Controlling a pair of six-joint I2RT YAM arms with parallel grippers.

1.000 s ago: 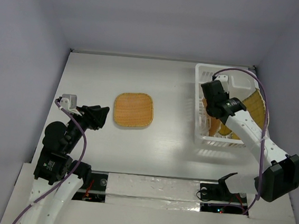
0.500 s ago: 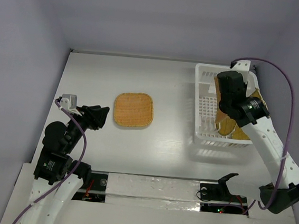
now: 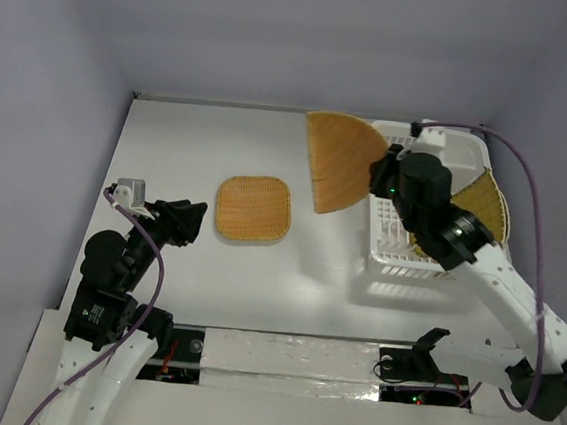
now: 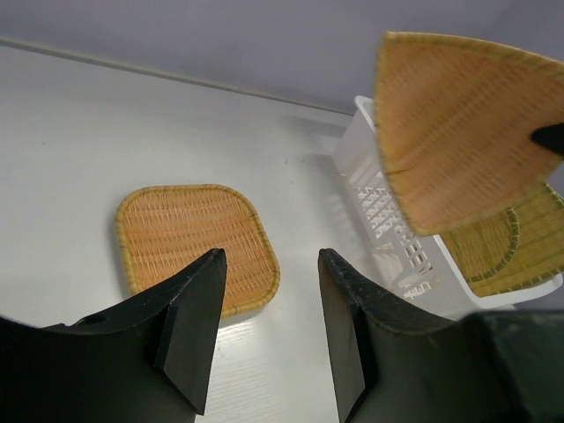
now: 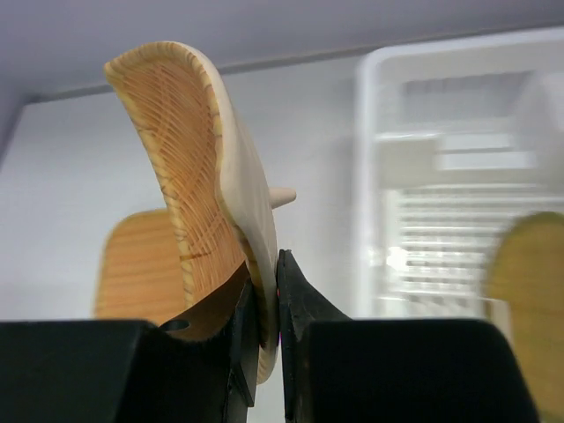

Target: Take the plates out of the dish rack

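Fan-shaped plate (image 3: 337, 162) has just come out of the dish rack (image 3: 387, 265) and hangs just left of it, pinched at its corner by the right claw (image 3: 380, 172). A square plate (image 3: 254, 208) lies on the bench (image 3: 170, 141) farther left. Left claw (image 4: 269, 291) is spread, empty. The right arm hides much of the rack, so the remaining plates (image 3: 486, 197) can't be counted.

Setting: lab test booth; bare white table (image 3: 201, 134), plain grey walls (image 3: 311, 34) at 9, 12, 3 o'clock, robot arms (image 3: 116, 287) at 6
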